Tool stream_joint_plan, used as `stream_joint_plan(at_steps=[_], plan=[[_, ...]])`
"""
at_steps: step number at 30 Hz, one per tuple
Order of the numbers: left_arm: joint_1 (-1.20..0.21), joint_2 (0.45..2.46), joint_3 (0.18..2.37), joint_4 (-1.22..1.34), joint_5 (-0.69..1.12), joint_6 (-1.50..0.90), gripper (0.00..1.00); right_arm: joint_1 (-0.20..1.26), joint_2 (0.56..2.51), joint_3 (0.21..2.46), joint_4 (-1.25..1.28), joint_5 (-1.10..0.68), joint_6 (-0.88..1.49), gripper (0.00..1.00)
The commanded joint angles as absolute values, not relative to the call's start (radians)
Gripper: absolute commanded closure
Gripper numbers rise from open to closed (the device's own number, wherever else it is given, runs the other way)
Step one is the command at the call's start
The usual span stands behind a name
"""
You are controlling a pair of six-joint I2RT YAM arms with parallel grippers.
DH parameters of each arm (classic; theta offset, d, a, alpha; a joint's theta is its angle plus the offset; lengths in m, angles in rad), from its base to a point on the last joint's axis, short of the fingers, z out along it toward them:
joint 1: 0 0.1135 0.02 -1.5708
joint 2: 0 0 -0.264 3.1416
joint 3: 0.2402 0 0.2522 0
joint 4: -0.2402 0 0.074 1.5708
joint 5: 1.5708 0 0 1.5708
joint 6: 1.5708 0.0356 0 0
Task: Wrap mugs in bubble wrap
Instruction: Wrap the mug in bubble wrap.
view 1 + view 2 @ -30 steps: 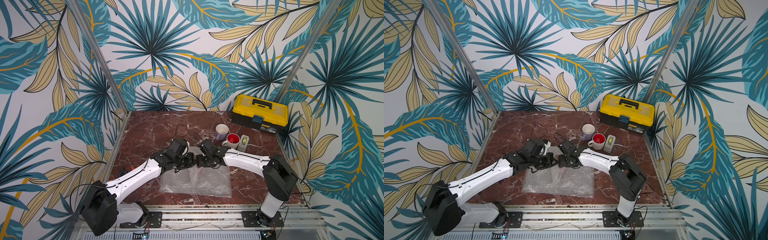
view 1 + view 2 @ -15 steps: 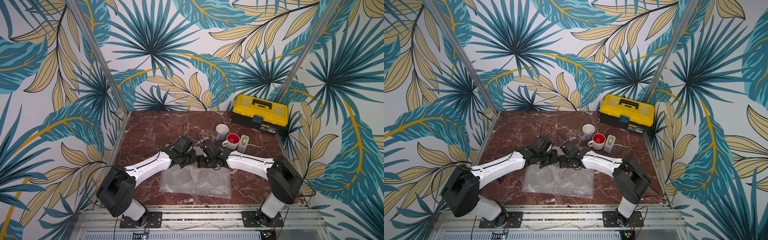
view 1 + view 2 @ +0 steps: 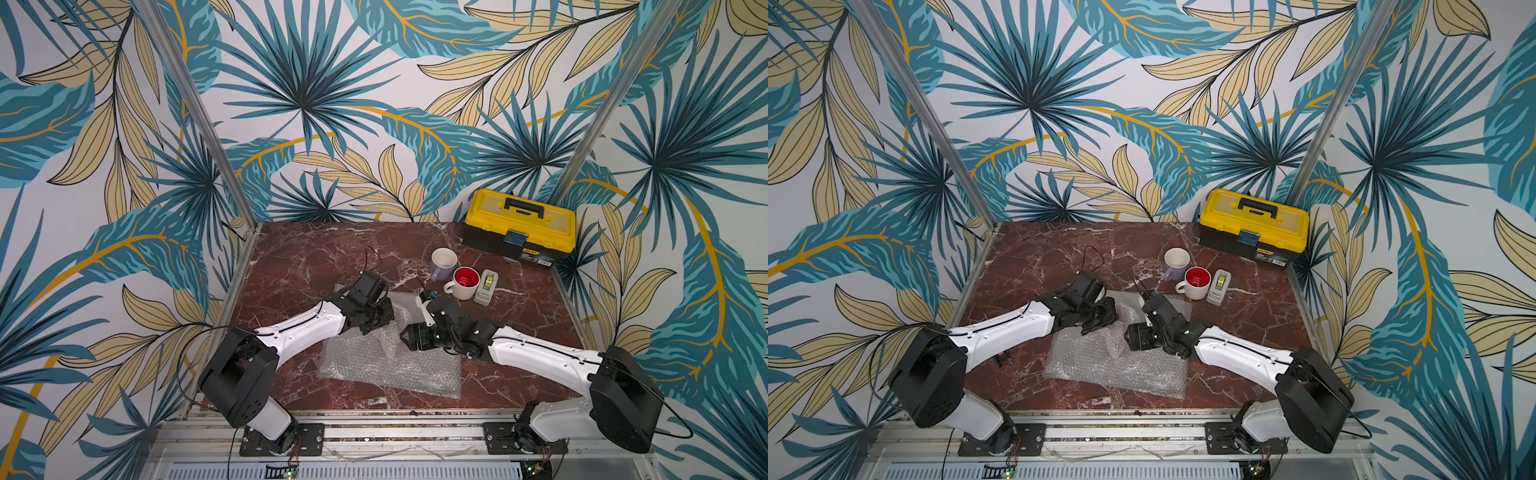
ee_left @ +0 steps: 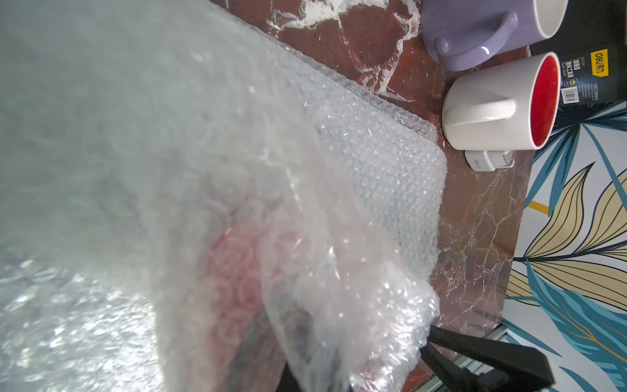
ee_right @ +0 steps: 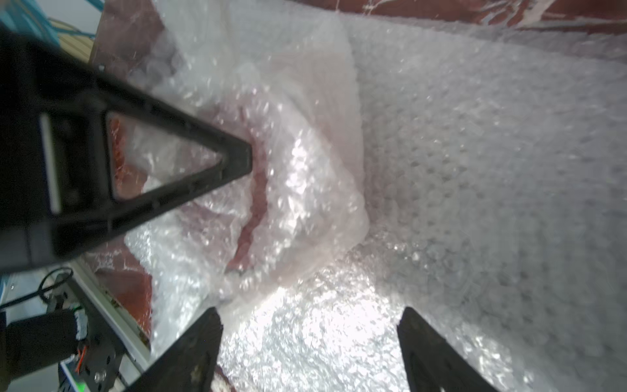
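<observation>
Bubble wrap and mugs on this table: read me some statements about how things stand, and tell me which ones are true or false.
1. The white mug with the red inside stands upright beside the spirit level. True.
2. The lavender mug lies on the bubble wrap. False: it stands upright on the bare marble table, off the sheet.
3. The right gripper is open. True: its jaws stand wide apart above the wrap.
4. The left gripper is open too. False: it is shut on a fold of the wrap.
5. The red-lined mug is under the wrap. False: it stands in the open on the marble.
</observation>
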State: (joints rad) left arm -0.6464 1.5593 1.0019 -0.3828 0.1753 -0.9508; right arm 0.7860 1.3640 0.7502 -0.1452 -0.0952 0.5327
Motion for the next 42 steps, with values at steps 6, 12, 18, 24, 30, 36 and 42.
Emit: stream_joint_plan(at_steps=[6,12,18,24,30,36,42], plan=[[-0.638,1.578,1.043,-0.365,0.146,-0.957,0.98,0.872,1.369,0.674,0.019,-0.175,0.466,0.11],[-0.638,1.583,1.043,-0.365,0.148,-0.96,0.98,0.904,1.408,0.658,0.106,-0.135,0.519,0.12],[-0.637,1.586,1.038,-0.365,0.152,-0.96,0.98,0.903,1.35,0.634,0.09,0.0,0.548,0.17],[-0.632,1.594,1.039,-0.364,0.153,-0.969,0.98,0.903,1.269,0.619,0.051,0.155,0.593,0.16],[-0.632,1.612,1.048,-0.357,0.165,-0.977,0.98,0.903,1.349,0.706,0.063,0.19,0.601,0.15],[-0.64,1.637,1.053,-0.353,0.18,-0.971,0.98,0.892,1.372,0.739,0.067,0.298,0.65,0.16],[-0.642,1.64,1.038,-0.353,0.184,-0.97,0.86,0.831,1.353,0.751,0.023,0.307,0.721,0.17]])
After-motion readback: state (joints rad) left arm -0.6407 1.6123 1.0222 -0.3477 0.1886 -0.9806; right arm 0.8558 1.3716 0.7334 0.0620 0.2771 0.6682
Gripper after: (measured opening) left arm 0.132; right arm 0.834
